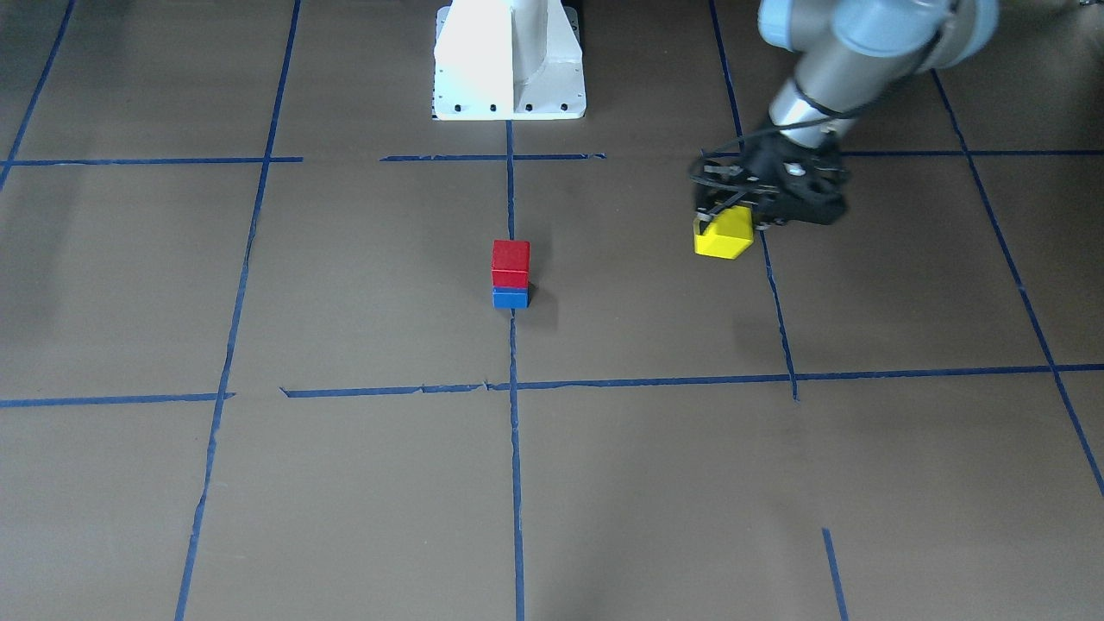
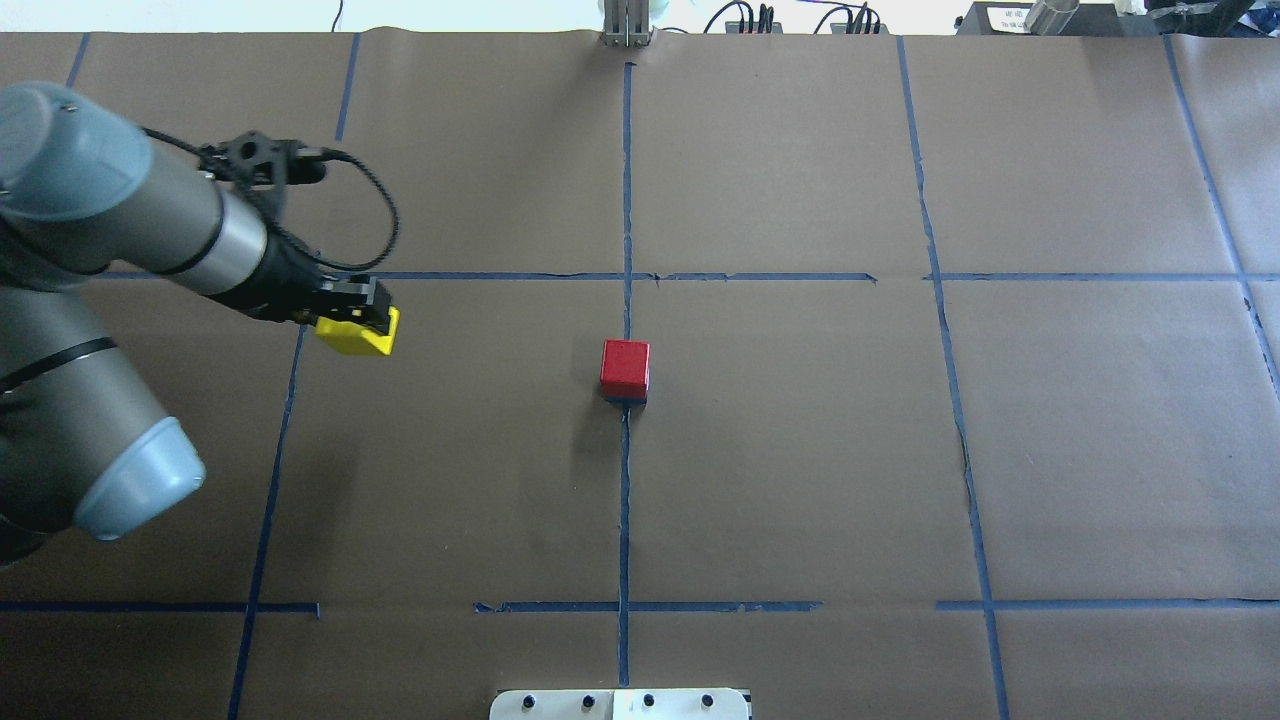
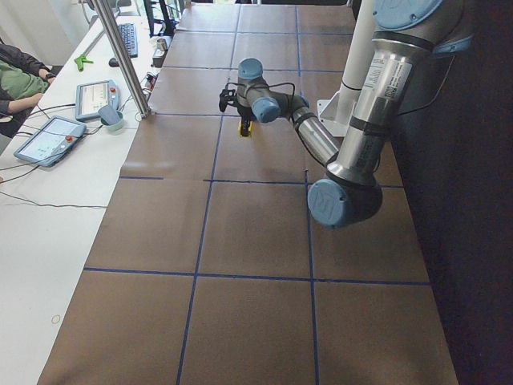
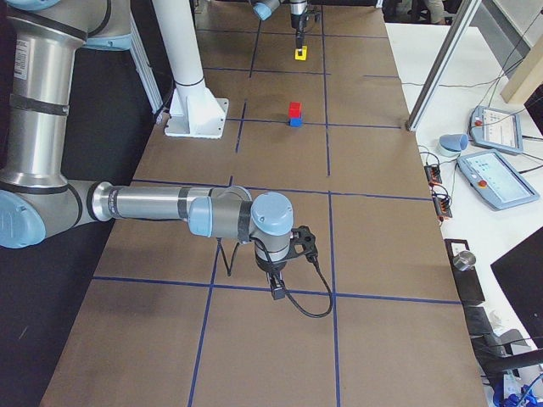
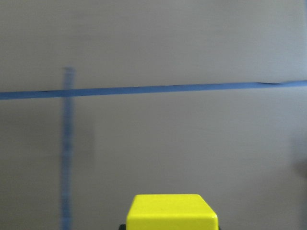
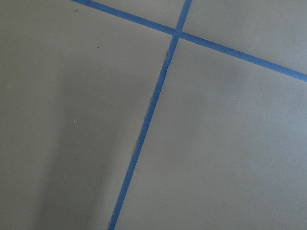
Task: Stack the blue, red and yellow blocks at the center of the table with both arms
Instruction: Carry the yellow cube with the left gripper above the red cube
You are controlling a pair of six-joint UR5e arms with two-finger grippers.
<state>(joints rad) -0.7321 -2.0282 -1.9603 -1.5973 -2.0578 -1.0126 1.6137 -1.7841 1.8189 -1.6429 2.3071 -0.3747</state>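
Yellow block (image 1: 724,235), clamped in the left gripper (image 1: 727,216) well off the bench (image 1: 345,483) centre, seems held squarely, but a crooked release could knock the red block (image 1: 511,259) off the blue block (image 1: 511,297).

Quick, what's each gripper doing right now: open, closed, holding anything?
Left gripper: closed on the yellow block.
Right gripper: holding nothing, but whether open or closed cannot be told; it shows only in the side view, low over the table.
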